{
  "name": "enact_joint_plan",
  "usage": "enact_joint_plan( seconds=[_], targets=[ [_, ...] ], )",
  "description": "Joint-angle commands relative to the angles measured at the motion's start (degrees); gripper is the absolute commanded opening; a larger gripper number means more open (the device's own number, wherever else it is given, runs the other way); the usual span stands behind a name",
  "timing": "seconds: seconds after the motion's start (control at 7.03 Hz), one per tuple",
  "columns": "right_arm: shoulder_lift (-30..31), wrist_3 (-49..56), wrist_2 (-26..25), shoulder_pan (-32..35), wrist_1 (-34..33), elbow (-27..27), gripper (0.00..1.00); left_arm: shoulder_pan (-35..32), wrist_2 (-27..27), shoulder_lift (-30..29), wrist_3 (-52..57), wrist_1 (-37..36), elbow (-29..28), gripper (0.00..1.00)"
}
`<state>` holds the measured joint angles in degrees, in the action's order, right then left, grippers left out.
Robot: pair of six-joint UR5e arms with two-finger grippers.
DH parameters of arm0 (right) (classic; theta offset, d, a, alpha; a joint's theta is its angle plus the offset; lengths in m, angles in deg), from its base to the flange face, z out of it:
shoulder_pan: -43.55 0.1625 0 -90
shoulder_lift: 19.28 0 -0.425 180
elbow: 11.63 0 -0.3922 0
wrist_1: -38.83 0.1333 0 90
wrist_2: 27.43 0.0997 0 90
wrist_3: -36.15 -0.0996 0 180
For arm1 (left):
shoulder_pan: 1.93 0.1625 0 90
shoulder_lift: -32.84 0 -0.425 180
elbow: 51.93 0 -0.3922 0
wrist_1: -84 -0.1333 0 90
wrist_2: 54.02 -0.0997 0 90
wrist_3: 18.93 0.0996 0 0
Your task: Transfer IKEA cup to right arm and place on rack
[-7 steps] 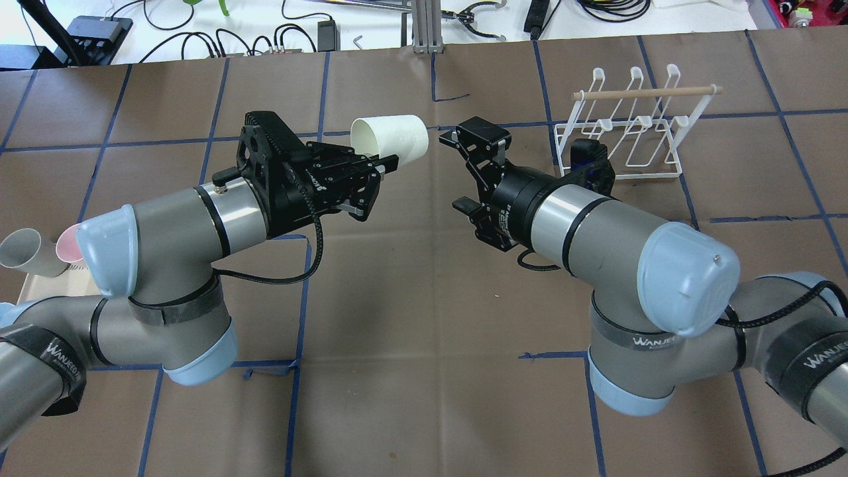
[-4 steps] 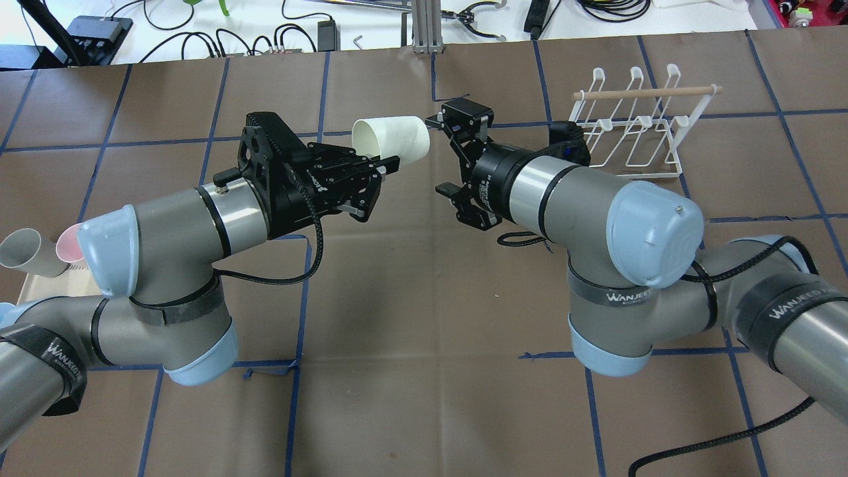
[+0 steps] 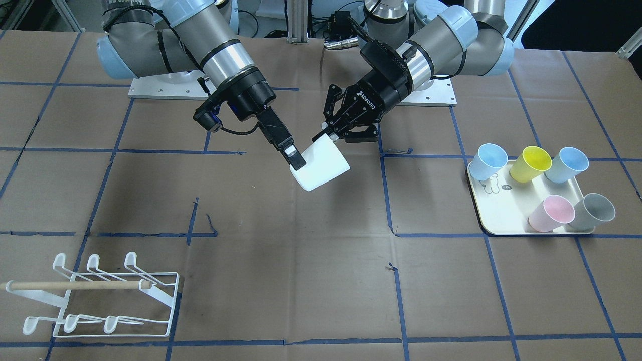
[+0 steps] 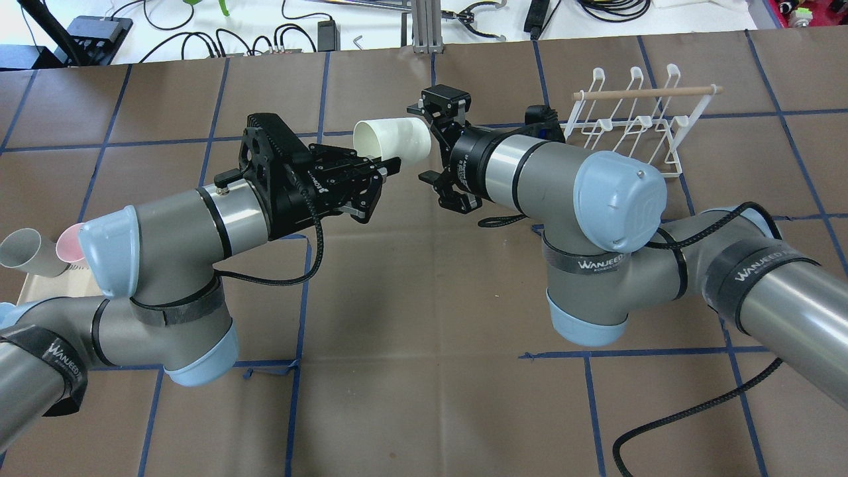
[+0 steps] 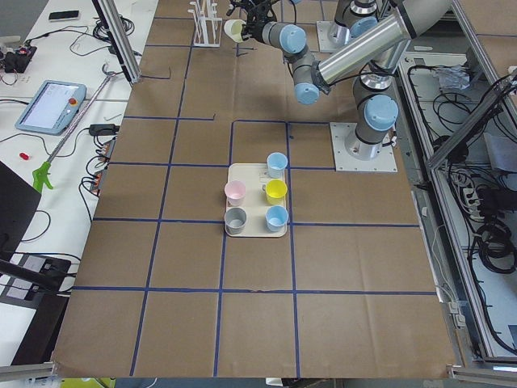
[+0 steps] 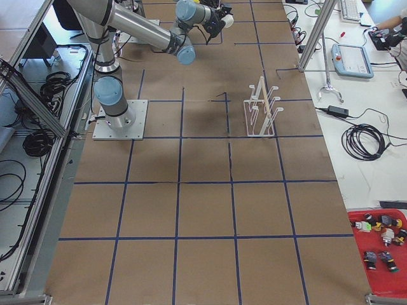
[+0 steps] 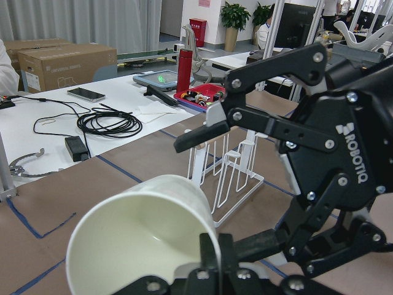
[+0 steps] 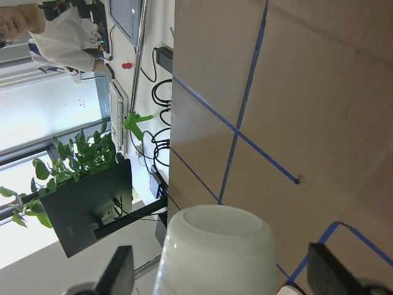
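The white IKEA cup (image 4: 392, 138) lies sideways in the air over the table's middle, and my left gripper (image 4: 386, 167) is shut on its rim. In the front view the cup (image 3: 321, 165) hangs below the left gripper (image 3: 328, 135). My right gripper (image 4: 423, 142) is open, one finger on each side of the cup's closed end. The right wrist view shows the cup's bottom (image 8: 218, 252) between both fingertips (image 8: 121, 269) with gaps either side. The white wire rack (image 4: 629, 126) with its wooden dowel stands on the table in front of the right arm, at the front view's lower left (image 3: 100, 301).
A cream tray (image 3: 501, 213) on the left arm's side holds several coloured cups. Cables and tools lie past the table's far edge (image 4: 424, 40). A person in white (image 8: 58, 37) shows in the right wrist view's corner.
The right arm has swung left toward the cup, and its open fingers now straddle the cup's closed end. The left arm and the cup have stayed put.
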<state>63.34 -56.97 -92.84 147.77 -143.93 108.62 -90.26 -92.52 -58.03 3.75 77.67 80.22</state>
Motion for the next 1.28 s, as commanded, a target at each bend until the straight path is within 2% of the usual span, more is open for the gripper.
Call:
enact_joint_plan(
  seconds=[0.0, 0.85, 1.0, 1.14],
  targets=[
    [-1.1, -0.4, -0.1, 0.9, 0.3, -1.6, 0.98, 0.0, -0.1, 0.0, 0.1, 0.0, 0.1, 0.01],
    [-3.1, -1.4, 0.0, 2.1, 0.3, -2.9, 0.98, 0.0, -0.1, 0.0, 0.1, 0.0, -0.1, 0.01],
    [-3.1, -1.4, 0.0, 2.1, 0.4, -3.0, 0.95, 0.0, -0.1, 0.1, 0.1, 0.0, -0.1, 0.01],
    [-3.1, -1.4, 0.4, 2.0, 0.4, -3.0, 0.86, 0.0, -0.1, 0.1, 0.1, 0.0, -0.1, 0.01]
  ],
)
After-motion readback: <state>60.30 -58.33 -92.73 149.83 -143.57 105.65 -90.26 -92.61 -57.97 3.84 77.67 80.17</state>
